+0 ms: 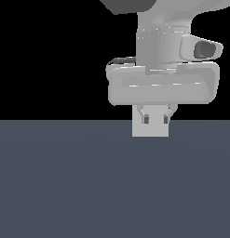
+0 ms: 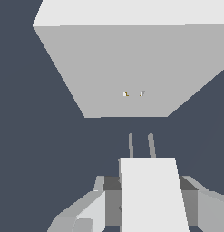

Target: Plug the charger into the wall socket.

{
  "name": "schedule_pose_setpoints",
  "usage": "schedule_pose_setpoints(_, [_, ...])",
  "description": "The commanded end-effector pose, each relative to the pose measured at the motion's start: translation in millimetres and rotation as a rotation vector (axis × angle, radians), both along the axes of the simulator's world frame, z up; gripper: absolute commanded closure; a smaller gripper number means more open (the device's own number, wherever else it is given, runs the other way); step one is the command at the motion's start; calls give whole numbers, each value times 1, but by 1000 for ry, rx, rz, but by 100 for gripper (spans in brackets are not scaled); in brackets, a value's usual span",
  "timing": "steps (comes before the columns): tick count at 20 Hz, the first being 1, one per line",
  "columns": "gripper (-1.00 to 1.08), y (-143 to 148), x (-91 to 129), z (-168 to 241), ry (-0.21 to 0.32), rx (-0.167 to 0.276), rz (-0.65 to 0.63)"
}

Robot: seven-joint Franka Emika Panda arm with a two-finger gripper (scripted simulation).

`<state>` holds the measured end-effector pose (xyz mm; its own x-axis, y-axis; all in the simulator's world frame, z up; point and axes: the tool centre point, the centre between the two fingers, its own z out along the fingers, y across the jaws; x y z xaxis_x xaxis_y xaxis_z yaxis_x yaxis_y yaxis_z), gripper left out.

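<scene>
The dark blue-grey floor [image 1: 65,186] fills the lower half of the exterior view, and the Panda arm [image 1: 163,42] hangs over it from above. In the wrist view the wall socket [image 2: 131,63], a light-grey upright plate, stands ahead of the tool with its 2 small yellowish holes [image 2: 126,94] near its lower middle. The gripper [image 1: 155,119] is clenched on the charger [image 2: 152,195], an off-white block pinched between the 2 fingers [image 2: 86,213]. The charger's 2 thin prongs [image 2: 130,145] point toward the socket, near it but clearly apart.

The step in hand appears to be the approach and alignment before insertion. The prongs look roughly lined up with the 2 holes. The next move likely calls for a straight, steady push forward along the prong axis, with the grip kept firm so the block does not tilt.
</scene>
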<state>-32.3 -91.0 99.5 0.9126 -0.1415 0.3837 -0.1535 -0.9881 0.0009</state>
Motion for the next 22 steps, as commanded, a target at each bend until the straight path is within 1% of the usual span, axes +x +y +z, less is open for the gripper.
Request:
schedule_pose_setpoints(1, [108, 1, 0, 1, 1, 0, 12])
schedule_pose_setpoints(13, [108, 1, 1, 0, 2, 1, 13])
schedule_pose_setpoints(17, [108, 0, 9, 1, 2, 2, 13])
schedule_pose_setpoints(22, [108, -3, 28, 1, 2, 2, 13])
